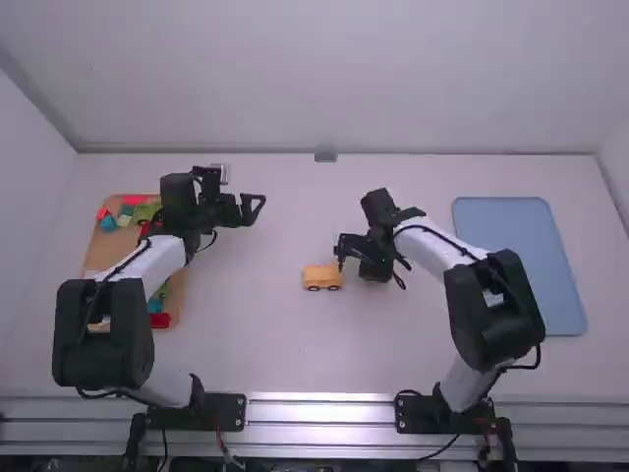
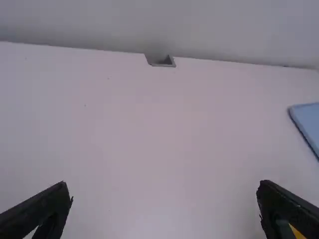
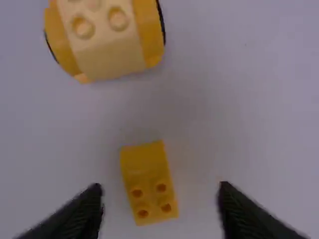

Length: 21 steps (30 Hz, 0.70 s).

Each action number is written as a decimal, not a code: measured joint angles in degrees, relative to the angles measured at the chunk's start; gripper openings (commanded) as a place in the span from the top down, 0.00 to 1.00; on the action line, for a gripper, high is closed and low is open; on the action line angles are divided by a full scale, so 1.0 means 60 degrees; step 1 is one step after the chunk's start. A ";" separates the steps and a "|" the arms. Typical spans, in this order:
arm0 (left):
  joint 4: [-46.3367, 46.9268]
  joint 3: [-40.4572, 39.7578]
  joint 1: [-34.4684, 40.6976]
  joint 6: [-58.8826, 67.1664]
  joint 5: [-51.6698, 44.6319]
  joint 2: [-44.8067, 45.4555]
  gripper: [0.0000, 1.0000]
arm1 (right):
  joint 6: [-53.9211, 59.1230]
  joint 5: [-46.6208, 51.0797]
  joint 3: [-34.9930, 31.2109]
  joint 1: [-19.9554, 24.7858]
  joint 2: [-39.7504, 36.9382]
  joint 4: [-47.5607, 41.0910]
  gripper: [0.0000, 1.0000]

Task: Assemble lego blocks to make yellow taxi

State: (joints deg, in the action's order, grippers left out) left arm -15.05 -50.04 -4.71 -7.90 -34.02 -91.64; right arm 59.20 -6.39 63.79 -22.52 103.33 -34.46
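The yellow car body (image 1: 322,277) with dark wheels stands near the table's middle. In the right wrist view, this car body (image 3: 107,47) is at the upper left, and a small yellow studded brick (image 3: 148,180) lies separately on the table. My right gripper (image 1: 341,252) hangs just beyond and right of the car. Its fingertips stand wide apart in its wrist view, where the right gripper (image 3: 160,196) has the small brick between but clear of them. Farther left and back is my left gripper (image 1: 254,206); in its own view the left gripper (image 2: 164,190) is open and holds nothing.
At the left, partly under the left arm, a brown tray (image 1: 101,254) holds several colored blocks. A blue mat (image 1: 521,256) lies at the right. A small grey bracket (image 1: 325,154) sits at the table's back edge.
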 measured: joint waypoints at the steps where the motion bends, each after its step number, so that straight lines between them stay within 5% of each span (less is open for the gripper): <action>1: -0.0047 0.0000 0.0000 -0.0062 0.0011 0.0000 0.01 | -0.0051 -0.0106 0.0000 -0.0025 -0.0069 -0.0040 0.04; 7: 0.0168 0.0000 0.0000 -0.1242 0.0590 0.0000 0.01 | 0.0339 -0.1392 0.0000 0.0186 -0.1093 -0.0051 0.01; 10: 0.0441 -0.0004 0.0000 -0.1410 0.0546 0.0000 0.01 | 0.0831 -0.2699 -0.0018 0.0900 -0.1902 -0.0015 0.01; 16: 0.0160 -0.0004 0.0000 0.1137 -0.2233 0.0000 0.01 | 0.2353 -0.5741 -0.1195 0.2973 -0.2339 0.0780 0.01; 21: 0.1078 -0.0004 0.0004 0.3636 -0.4135 0.0000 0.01 | 0.2903 -0.7187 -0.2506 0.3756 -0.1683 0.2047 0.01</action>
State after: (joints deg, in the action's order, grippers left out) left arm -8.58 -50.06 -4.69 13.91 -58.83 -91.64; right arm 76.62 -49.52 48.75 0.01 93.23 -22.17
